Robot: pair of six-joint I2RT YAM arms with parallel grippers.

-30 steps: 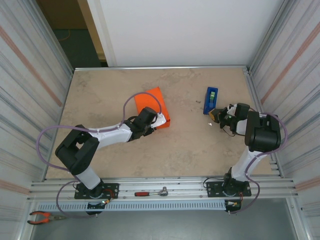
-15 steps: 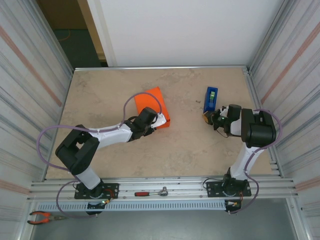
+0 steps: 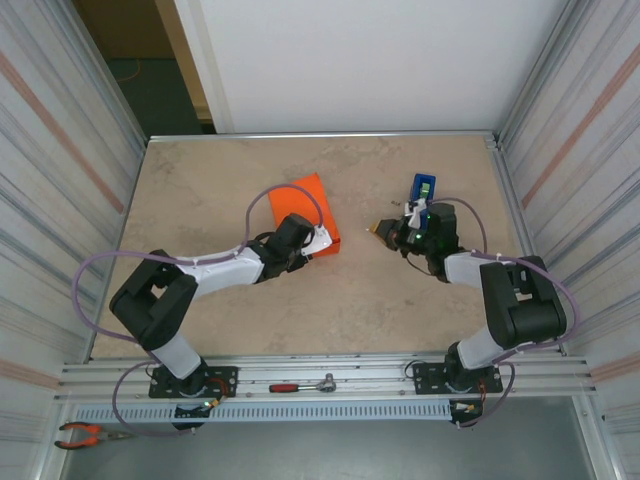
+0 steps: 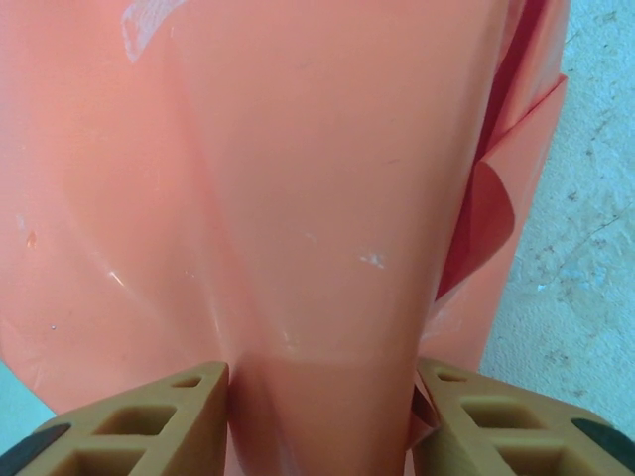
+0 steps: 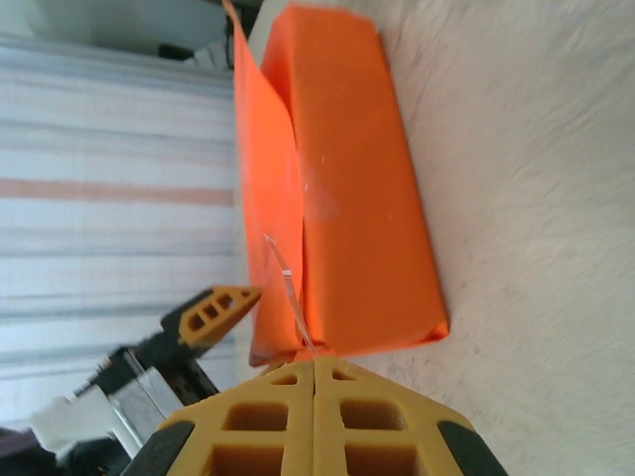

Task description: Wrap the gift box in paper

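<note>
One orange box [image 3: 303, 203], near the middle of the frame.
Left pincer [image 4: 322, 397] is closing on a paper [image 4: 327, 198] fold; it looks thin and soft, so grip at folds. Right pincer [image 5: 314, 372] pinches clear tape [image 5: 290, 288].

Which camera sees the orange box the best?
The right wrist view: the orange box lies nearly whole on the table, top and side clear. The top view shows it small, partly under the left gripper. The left wrist view is too close: orange paper between the fingers.

Glossy smooth paper [image 4: 327, 198], matt mottled table [image 3: 220, 180]
</note>
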